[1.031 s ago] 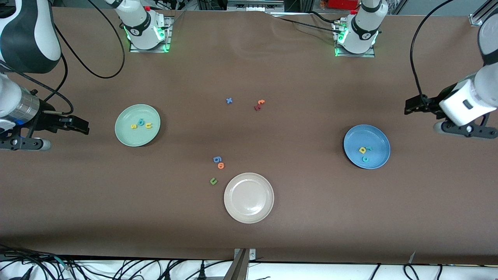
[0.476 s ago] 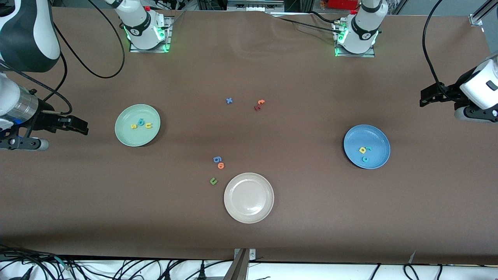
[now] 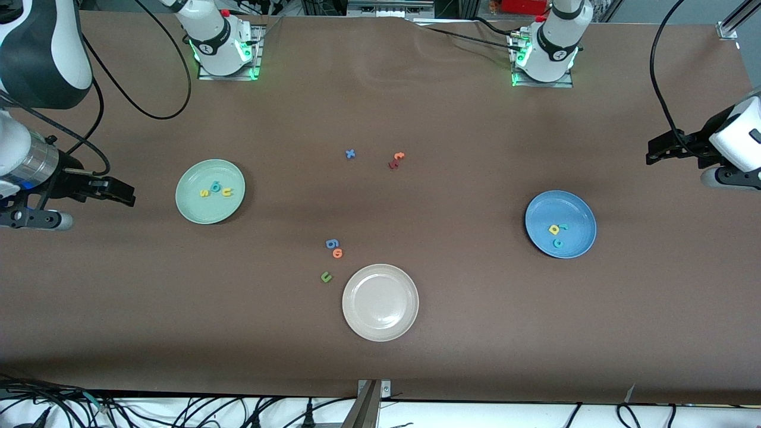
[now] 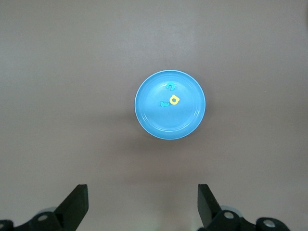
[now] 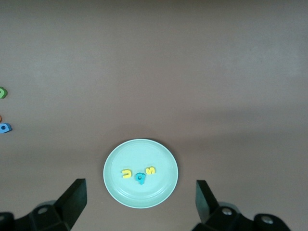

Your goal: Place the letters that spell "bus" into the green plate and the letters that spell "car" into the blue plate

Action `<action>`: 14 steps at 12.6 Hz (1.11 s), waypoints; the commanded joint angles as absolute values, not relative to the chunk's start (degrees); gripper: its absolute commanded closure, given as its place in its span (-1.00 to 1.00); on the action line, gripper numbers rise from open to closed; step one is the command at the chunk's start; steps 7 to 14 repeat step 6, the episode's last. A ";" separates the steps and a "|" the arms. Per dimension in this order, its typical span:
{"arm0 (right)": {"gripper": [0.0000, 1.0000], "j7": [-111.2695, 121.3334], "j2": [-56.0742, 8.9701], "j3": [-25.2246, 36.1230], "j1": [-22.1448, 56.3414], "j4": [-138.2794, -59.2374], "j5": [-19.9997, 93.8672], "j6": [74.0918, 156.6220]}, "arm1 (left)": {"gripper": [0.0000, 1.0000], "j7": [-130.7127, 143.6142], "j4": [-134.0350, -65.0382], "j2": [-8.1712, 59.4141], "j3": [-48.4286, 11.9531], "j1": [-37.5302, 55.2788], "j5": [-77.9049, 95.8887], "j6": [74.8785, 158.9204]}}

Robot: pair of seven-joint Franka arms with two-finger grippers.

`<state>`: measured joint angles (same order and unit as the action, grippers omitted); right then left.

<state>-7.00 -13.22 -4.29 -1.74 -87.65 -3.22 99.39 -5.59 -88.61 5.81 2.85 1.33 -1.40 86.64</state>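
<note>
The green plate (image 3: 193, 209) (image 5: 120, 192) holds the letters that spell "bus": a yellow "s" (image 3: 204, 193) (image 5: 151, 171), a teal "b" (image 3: 216, 188) (image 5: 140, 178) and a yellow "u" (image 3: 227, 191) (image 5: 127, 173). In the blue plate (image 3: 579, 211) (image 4: 149, 122) lie the letters that spell "car": a teal "c" (image 3: 557, 242) (image 4: 171, 86), a yellow "a" (image 3: 554, 229) (image 4: 174, 100) and a teal "r" (image 3: 563, 226) (image 4: 165, 102). My right gripper (image 3: 125, 193) (image 5: 140, 184) hangs open and empty over bare table at the right arm's end. My left gripper (image 3: 654, 151) (image 4: 142, 192) is open and empty over the left arm's end.
A beige-white plate (image 3: 357, 285) sits nearer the front camera, mid-table. Beside it lie a blue "g" (image 3: 332, 244), an orange "o" (image 3: 337, 253) and a green "u" (image 3: 326, 276). Farther off are a blue "x" (image 3: 350, 154), an orange "t" (image 3: 399, 156) and a dark red letter (image 3: 393, 164).
My left arm has drawn back from the blue plate toward its own end of the table. The right arm has barely shifted. No letter has moved.
</note>
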 commanded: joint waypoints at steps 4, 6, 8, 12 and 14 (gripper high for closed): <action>-0.99 -7.91 -13.18 -5.10 -1.76 -87.71 -1.67 101.16 | -1.00 -5.01 -89.38 5.54 2.29 1.14 -2.37 87.10; -0.99 -7.91 -13.01 -5.10 -1.58 -87.71 -1.58 101.07 | -1.00 -5.01 -89.47 5.54 2.11 1.23 -2.46 87.10; -0.99 -7.91 -13.01 -5.10 -1.58 -87.71 -1.58 101.07 | -1.00 -5.01 -89.47 5.54 2.11 1.23 -2.46 87.10; -0.99 -7.91 -13.01 -5.10 -1.58 -87.71 -1.58 101.07 | -1.00 -5.01 -89.47 5.54 2.11 1.23 -2.46 87.10; -0.99 -7.91 -13.01 -5.10 -1.58 -87.71 -1.58 101.07 | -1.00 -5.01 -89.47 5.54 2.11 1.23 -2.46 87.10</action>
